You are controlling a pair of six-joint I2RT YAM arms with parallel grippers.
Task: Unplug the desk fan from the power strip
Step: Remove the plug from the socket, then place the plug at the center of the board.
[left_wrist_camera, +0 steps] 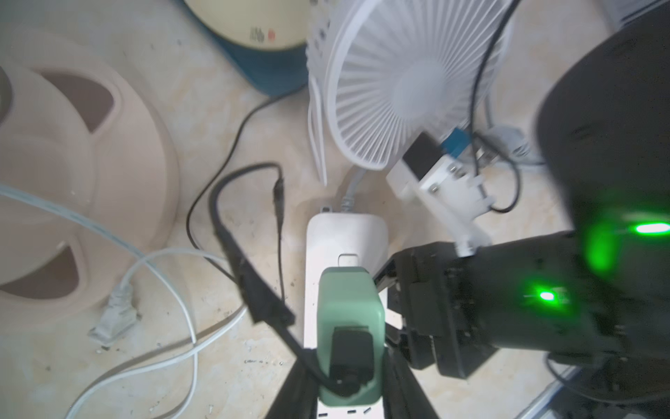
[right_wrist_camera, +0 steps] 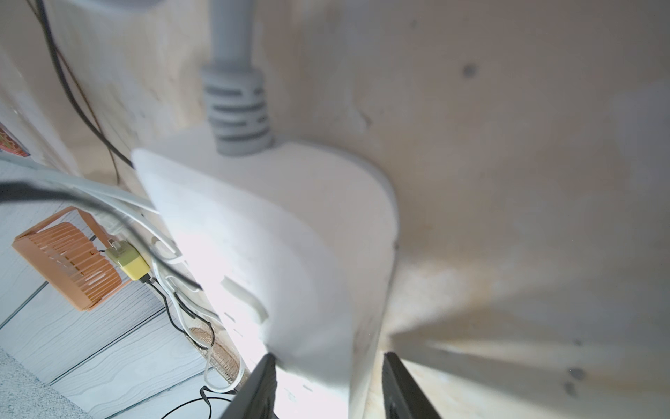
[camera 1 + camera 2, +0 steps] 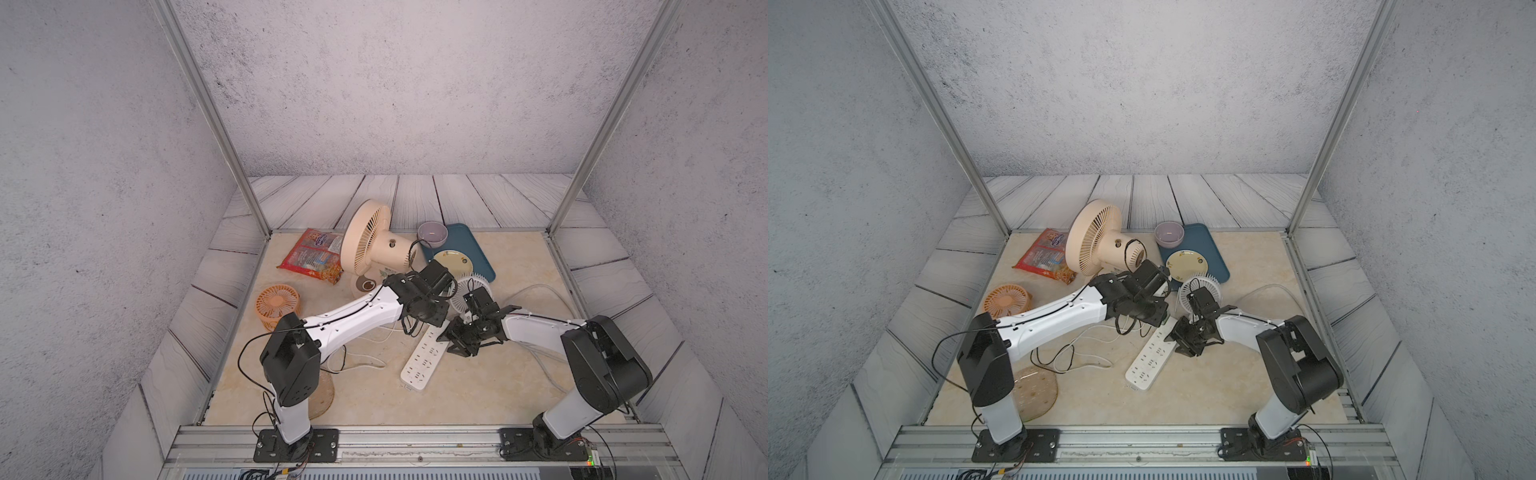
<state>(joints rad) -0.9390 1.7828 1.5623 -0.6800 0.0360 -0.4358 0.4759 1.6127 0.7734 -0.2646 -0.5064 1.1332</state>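
Note:
The beige desk fan stands at the back of the table, and a black cord runs off toward it. The white power strip lies at an angle in the middle of the table. A green plug adapter sits in the power strip near its corded end, with a black plug in it. My left gripper is shut on this adapter, one finger on each side. My right gripper is shut on the power strip from its right edge.
A small white fan stands just behind both wrists. A blue tray holds a purple bowl and a plate. An orange fan, a snack packet, a round mat and loose white cables lie to the left.

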